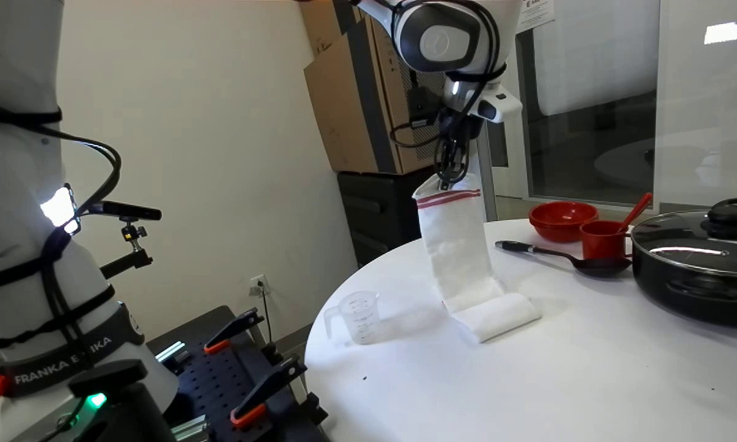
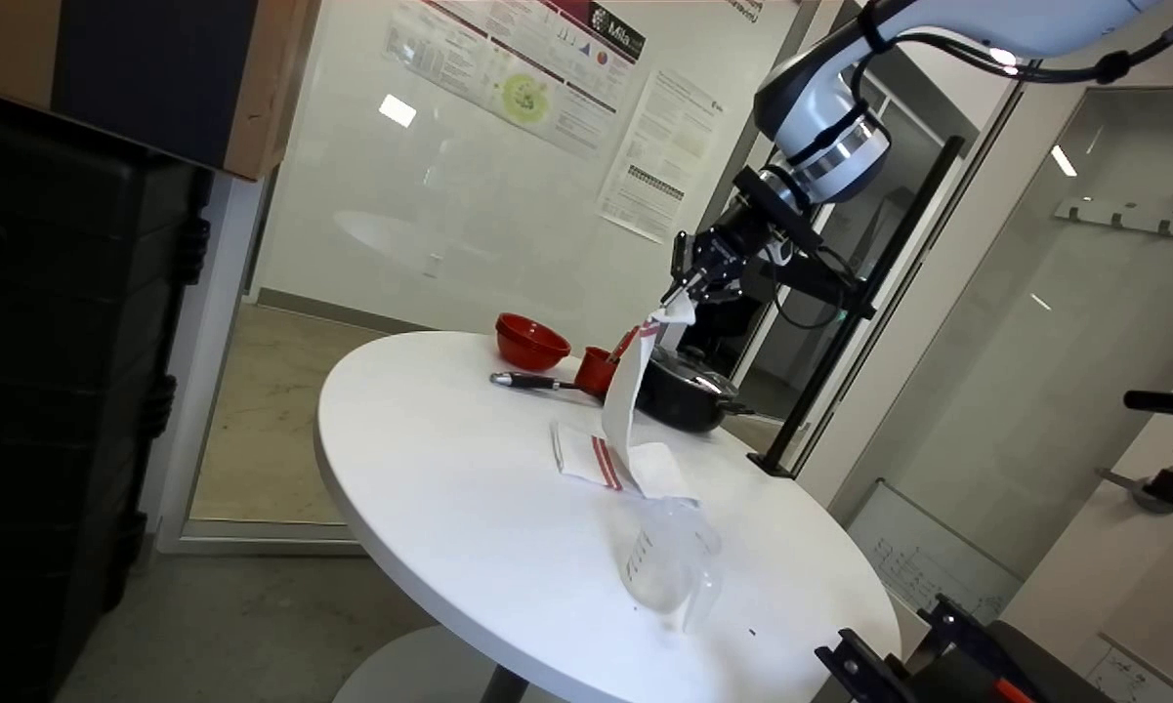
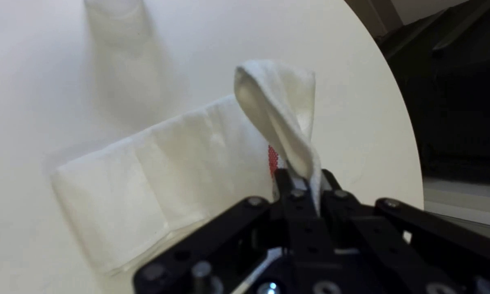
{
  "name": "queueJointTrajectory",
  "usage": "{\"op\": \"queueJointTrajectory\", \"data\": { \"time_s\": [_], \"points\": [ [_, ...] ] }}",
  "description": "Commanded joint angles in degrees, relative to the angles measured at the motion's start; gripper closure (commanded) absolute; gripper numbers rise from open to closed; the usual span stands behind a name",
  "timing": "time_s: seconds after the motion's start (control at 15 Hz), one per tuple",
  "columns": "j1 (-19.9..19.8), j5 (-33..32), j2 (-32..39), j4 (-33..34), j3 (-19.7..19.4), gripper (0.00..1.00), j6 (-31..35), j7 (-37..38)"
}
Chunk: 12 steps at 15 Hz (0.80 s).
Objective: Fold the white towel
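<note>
Gripper (image 3: 307, 179) closed tight on one striped end of the white towel (image 1: 457, 252), which hangs lengthwise down to the round table (image 1: 417, 387). Its folded lower part rests there, below the grip and off to the left in the wrist view; the next move probably needs to carry the raised end that way, over the flat part.

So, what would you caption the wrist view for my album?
A gripper holds one end of a towel above a table, the rest sloping away beneath.
</note>
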Motion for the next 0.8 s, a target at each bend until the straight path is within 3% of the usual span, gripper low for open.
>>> {"op": "queueJointTrajectory", "data": {
  "time_s": [0.0, 0.73],
  "points": [
    [-1.3, -1.1, 3.0, 3.7, 0.2, 0.99, -2.2, 1.7],
    [-6.6, -6.6, 2.9, 2.9, -2.9, 0.99, -8.6, -1.1]
  ]
}}
